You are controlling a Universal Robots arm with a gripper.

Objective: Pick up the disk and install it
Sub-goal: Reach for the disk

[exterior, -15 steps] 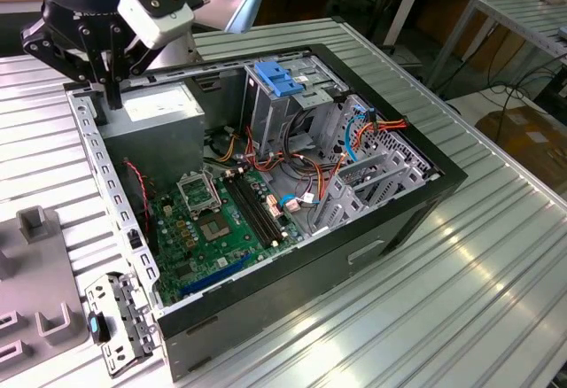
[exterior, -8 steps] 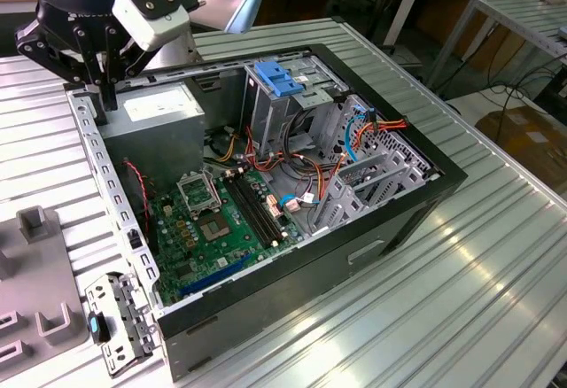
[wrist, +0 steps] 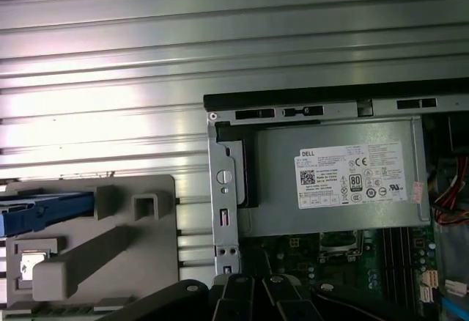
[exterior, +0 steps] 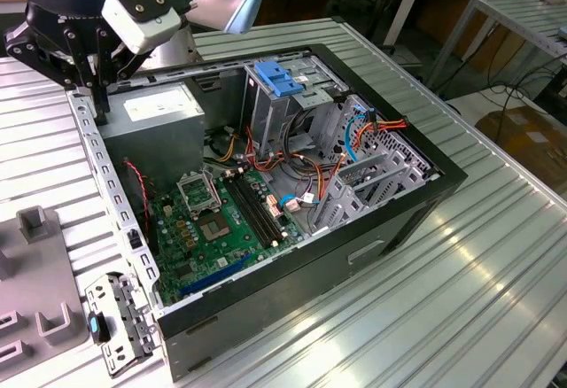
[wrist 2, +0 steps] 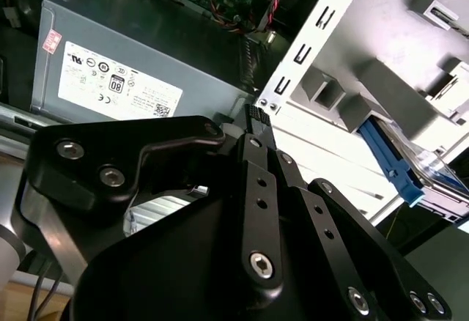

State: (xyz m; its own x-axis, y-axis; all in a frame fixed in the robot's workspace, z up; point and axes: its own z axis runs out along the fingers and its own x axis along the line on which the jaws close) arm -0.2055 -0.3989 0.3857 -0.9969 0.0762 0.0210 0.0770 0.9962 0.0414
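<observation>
The disk [wrist 2: 399, 165] lies in a grey slotted fixture [wrist 2: 381, 86] beside the open computer case, and its blue side rail and a strip of silver top show in the second wrist view. The first wrist view catches the disk [wrist: 44, 212] by its blue rail at the fixture [wrist: 110, 248]. My gripper [exterior: 97, 104] hangs over the case's rim by the grey power-supply box [exterior: 159, 118], at the exterior view's left. Its black fingers stand shut and hold nothing in both wrist views [wrist 2: 258, 119] [wrist: 256, 288]. It is apart from the disk.
The open case [exterior: 416, 197] holds a green motherboard [exterior: 221, 220], orange and blue cables [exterior: 354, 135] and a metal drive cage with a blue bracket [exterior: 279, 78] on top. A loose metal panel [exterior: 120, 322] lies by the case's near corner. Ribbed metal table [exterior: 496, 264] surrounds it.
</observation>
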